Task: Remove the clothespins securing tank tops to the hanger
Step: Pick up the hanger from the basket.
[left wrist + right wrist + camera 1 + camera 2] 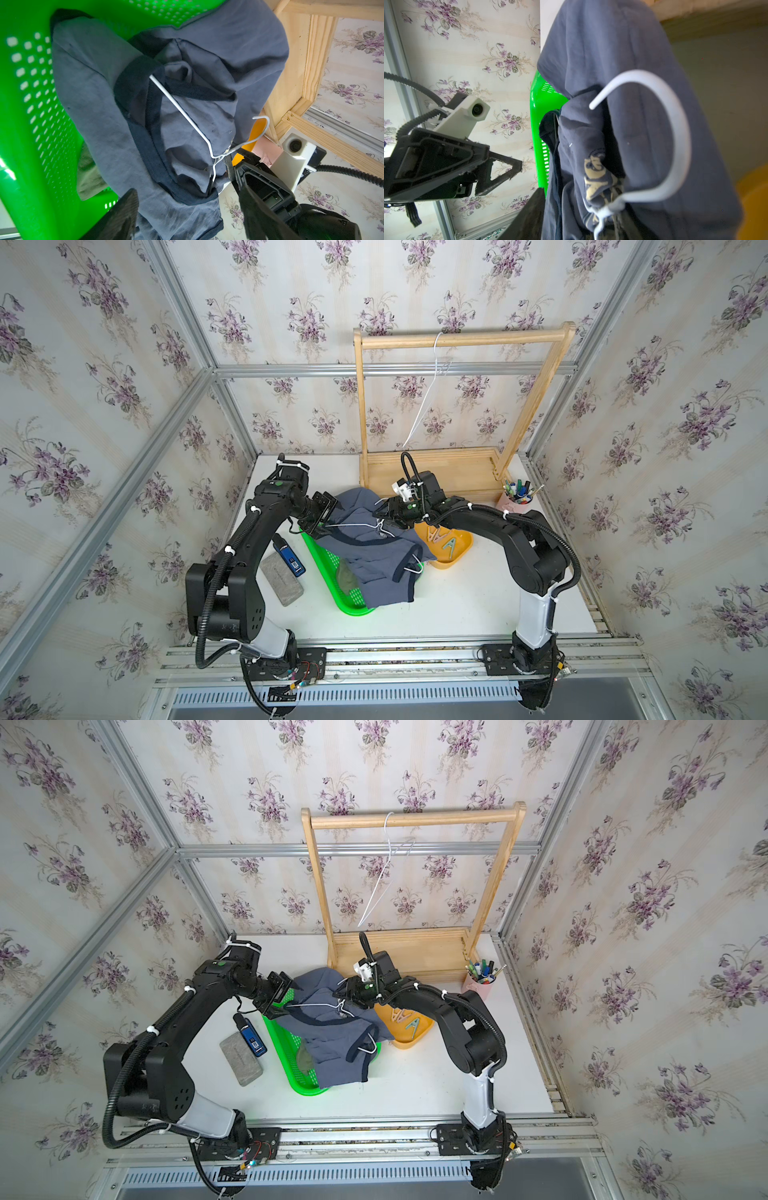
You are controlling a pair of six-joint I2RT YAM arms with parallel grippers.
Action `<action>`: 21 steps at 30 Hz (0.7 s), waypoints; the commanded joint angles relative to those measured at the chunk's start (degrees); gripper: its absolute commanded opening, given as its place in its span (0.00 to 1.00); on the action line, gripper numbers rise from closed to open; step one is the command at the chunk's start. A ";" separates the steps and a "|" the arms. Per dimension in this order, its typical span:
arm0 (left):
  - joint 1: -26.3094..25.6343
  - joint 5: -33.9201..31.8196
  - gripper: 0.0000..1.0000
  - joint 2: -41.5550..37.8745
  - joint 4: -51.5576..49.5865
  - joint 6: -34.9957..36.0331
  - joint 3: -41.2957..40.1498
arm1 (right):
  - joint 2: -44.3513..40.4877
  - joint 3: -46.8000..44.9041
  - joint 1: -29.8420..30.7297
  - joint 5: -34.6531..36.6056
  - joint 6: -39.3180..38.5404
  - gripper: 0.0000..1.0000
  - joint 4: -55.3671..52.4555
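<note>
Now | my left pincer [321,519]: jaws apart, beside blue tank top [374,568] | my right pincer [380,514]: over hanger [182,113], grip indeterminable.

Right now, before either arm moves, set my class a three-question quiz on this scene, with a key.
1. True or false: a bare hanger hangs on the wooden rack.
2. Where do the loose clothespins lie? A. on the rack's base B. in the orange tray C. in the pink cup
3. What does the blue shirt lie across?
Key: 1 true; 2 B; 3 the green basket.
</note>
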 commanded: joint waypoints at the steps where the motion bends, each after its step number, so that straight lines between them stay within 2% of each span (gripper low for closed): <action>1: 0.22 0.60 0.78 0.04 -0.69 0.34 0.45 | 0.58 -1.15 -0.05 3.50 3.96 0.52 6.06; 8: 0.23 0.79 0.78 0.32 -0.76 0.38 0.54 | 1.35 -5.45 -0.17 3.50 9.21 0.46 17.23; 16: 0.23 0.77 0.78 0.46 -0.84 0.23 0.67 | 1.40 -7.16 -0.17 3.56 10.44 0.16 20.90; 21: 0.23 0.60 0.78 0.54 -0.85 0.18 0.84 | -2.67 -6.59 -0.16 5.31 4.88 0.00 15.29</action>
